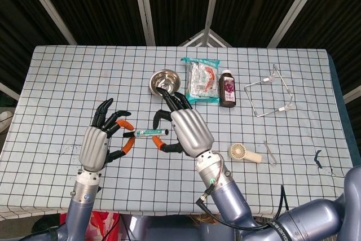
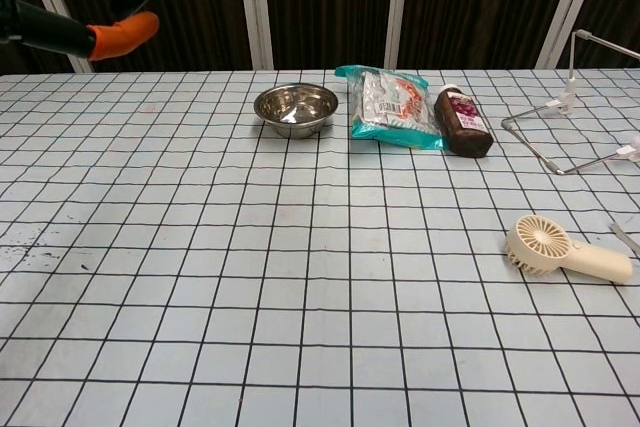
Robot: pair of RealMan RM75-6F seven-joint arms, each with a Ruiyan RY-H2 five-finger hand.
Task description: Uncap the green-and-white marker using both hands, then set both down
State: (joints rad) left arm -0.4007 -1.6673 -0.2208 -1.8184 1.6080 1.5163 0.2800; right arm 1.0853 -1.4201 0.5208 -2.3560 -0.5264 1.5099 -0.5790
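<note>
Marker held aloft, cap end toward my left hand.
My right hand pinches the marker; left hand fingers spread around its black cap. Light, smooth, slippery: I grip firmly.

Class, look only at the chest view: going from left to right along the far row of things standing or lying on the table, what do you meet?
steel bowl → snack packet → dark bottle → wire stand
</note>
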